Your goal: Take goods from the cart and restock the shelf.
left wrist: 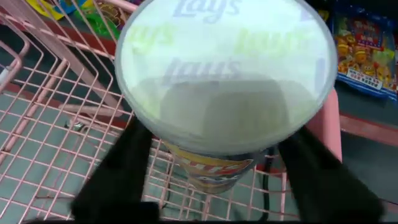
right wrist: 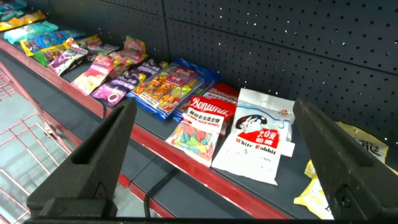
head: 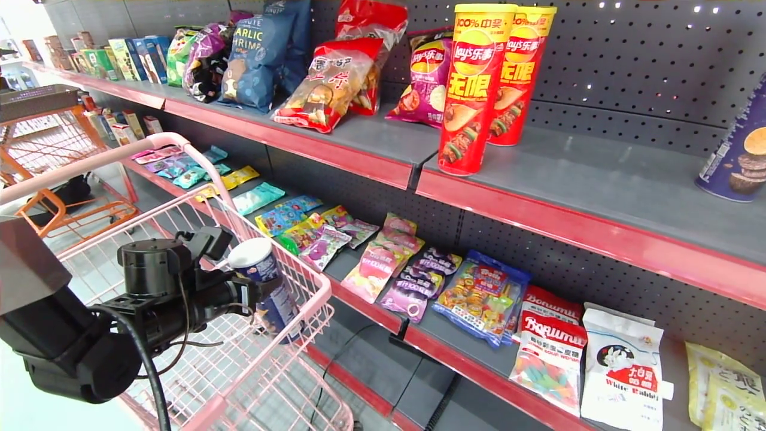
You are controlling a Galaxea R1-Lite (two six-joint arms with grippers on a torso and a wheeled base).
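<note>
Chip can: a tall round can (head: 270, 293) with a dark blue body and a pale, see-through plastic lid (left wrist: 227, 68); the left wrist view shows faint lettering through the lid and a yellow-and-red band of print just under it.
Where the can is: in the pink cart (head: 316, 286), at the corner nearest the shelf; the lid stands above the rim, the lower body is seen through the wire wall; it leans a little, lid toward the cart's handle (head: 149, 142).
Left gripper: the left gripper (head: 263, 288) pinches the can just below the lid, one dark finger (left wrist: 118, 171) on each side of the body; the pink wire floor (left wrist: 50, 124) lies under it.
Right gripper: the right gripper (right wrist: 216, 115) is spread wide with nothing between the fingers; it hangs in front of the lower shelf, above the candy bags.
Upper shelf: the grey board with a red front edge (head: 598, 179) bears two tall red cans (head: 476, 90) standing upright and touching, snack bags to their left, and a blue can (head: 736, 149) well apart at the right edge.
Lower shelf: rows of flat candy bags (head: 413, 281); a white bag with a rabbit (right wrist: 258, 137) lies beside a red bag (right wrist: 202, 118).
Behind: an orange cart (head: 48, 149) stands farther along the aisle.
</note>
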